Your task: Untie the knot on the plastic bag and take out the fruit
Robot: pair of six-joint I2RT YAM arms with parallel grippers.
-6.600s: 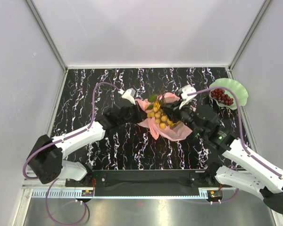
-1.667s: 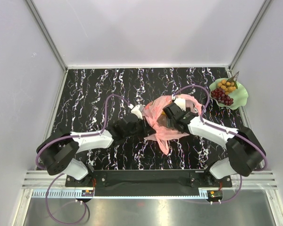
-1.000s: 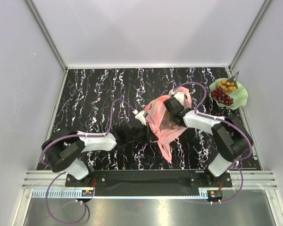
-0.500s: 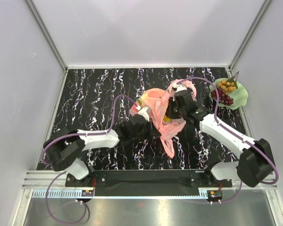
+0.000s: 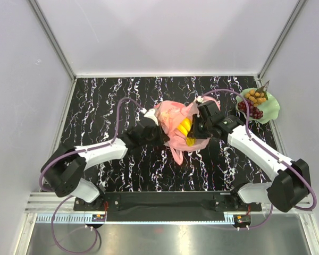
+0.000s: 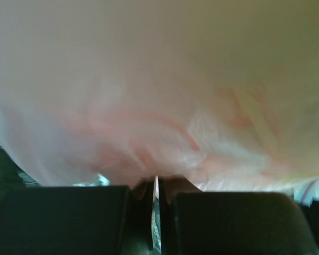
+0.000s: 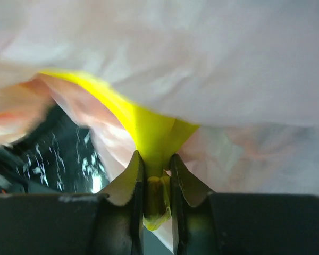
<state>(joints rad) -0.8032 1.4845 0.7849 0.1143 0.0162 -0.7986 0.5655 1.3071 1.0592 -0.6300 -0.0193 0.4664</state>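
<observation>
The crinkled pink plastic bag (image 5: 173, 125) lies open mid-table and fills the left wrist view (image 6: 159, 90). Yellow bananas (image 5: 185, 126) show in its mouth. My right gripper (image 5: 198, 129) is shut on the bananas' stem (image 7: 157, 175), with bag film draped over them (image 7: 212, 64). My left gripper (image 5: 158, 131) is shut on a thin fold of the bag (image 6: 156, 183) at its left side. The dark red grape bunch (image 5: 251, 109) and the small brown round fruits (image 5: 255, 96) lie on the green plate (image 5: 271, 110).
The wavy green plate sits at the table's far right corner by the right wall. The black marbled tabletop (image 5: 106, 101) is walled on three sides. My arms' cables loop above the bag.
The brown fruit cluster went from above the bag to the plate. The right gripper then came back into the bag and now grips the bananas, which have come into view. The left gripper keeps its hold.
</observation>
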